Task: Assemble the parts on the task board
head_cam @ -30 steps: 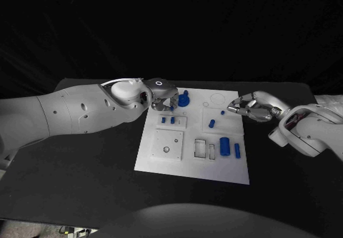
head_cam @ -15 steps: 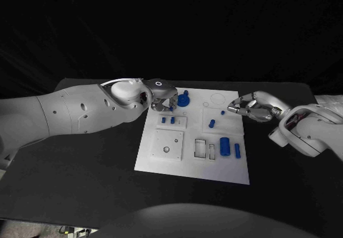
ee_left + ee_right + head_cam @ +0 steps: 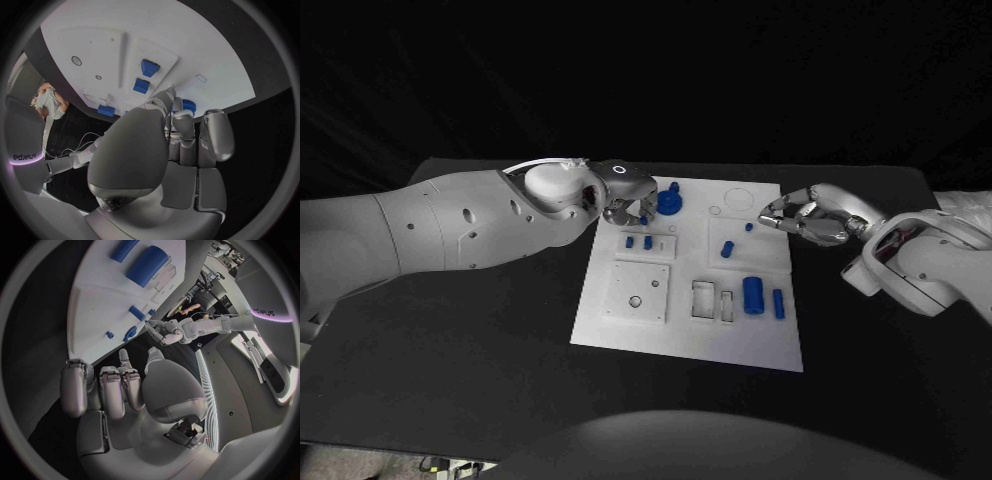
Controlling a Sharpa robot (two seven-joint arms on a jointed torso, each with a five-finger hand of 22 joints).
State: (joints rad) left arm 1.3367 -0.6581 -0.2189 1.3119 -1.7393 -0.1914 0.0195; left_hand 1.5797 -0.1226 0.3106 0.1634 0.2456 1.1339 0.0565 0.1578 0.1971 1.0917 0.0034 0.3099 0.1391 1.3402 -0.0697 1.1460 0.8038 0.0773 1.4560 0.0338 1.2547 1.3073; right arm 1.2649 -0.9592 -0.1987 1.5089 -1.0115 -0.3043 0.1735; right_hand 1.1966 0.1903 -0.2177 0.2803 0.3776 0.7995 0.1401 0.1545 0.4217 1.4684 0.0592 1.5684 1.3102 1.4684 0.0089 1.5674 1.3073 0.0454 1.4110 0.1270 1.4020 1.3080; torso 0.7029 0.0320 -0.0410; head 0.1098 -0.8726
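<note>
**Both robot hands at the far end of the task board**

My left robot hand (image 3: 629, 203) sits over the far-left corner of the task board (image 3: 689, 335), fingertips at a small blue peg beside the round blue part (image 3: 671, 204); can't tell if it's gripping it. My right robot hand (image 3: 802, 218) hangs at the board's far-right edge, fingers curled in, holding nothing. Board lies mid-desk (image 3: 473, 360). Two small blue pegs (image 3: 639, 242) stand near the left robot hand; a blue cylinder (image 3: 753, 295) lies lower right.

Left hand (image 3: 626, 201) covers the task board (image 3: 689, 335) corner beside the round blue part (image 3: 671, 203); contact between fingers (image 3: 177, 118) and the small blue peg there cannot be determined. Board recess details too small to identify.
</note>
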